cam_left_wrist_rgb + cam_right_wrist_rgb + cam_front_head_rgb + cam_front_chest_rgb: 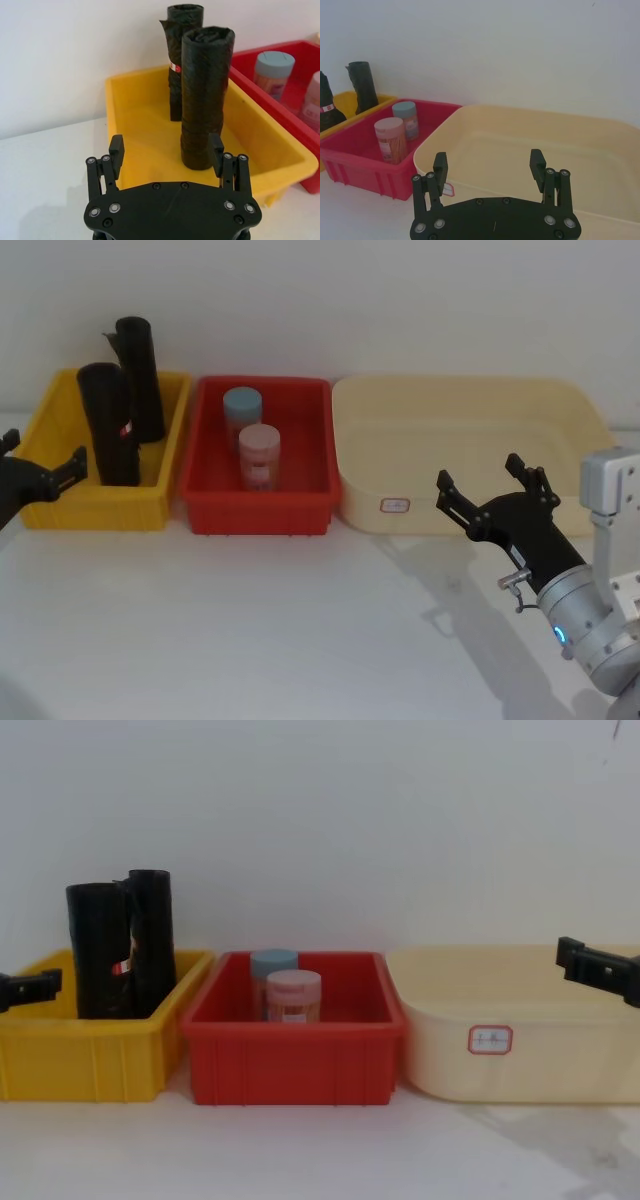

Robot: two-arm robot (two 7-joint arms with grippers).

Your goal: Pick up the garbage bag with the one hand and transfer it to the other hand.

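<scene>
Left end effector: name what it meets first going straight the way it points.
The left end effector, open, would most likely meet the garbage bag standing in the yellow bin; height is unclear, so the bin's near wall could come first.

Robot test lab setup: bare white wall (pixel 350 300), white table (pixel 250 640), yellow bin (pixel 90 510), red bin (pixel 255 512), cream tub (pixel 360 512) in row.

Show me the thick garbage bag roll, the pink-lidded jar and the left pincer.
garbage bag (pixel 206 95), left wrist view, middle of the roll
pink-lidded jar (pixel 260 468), head view, jar body
left pincer (pixel 166 145), left wrist view, midway between fingertips
</scene>
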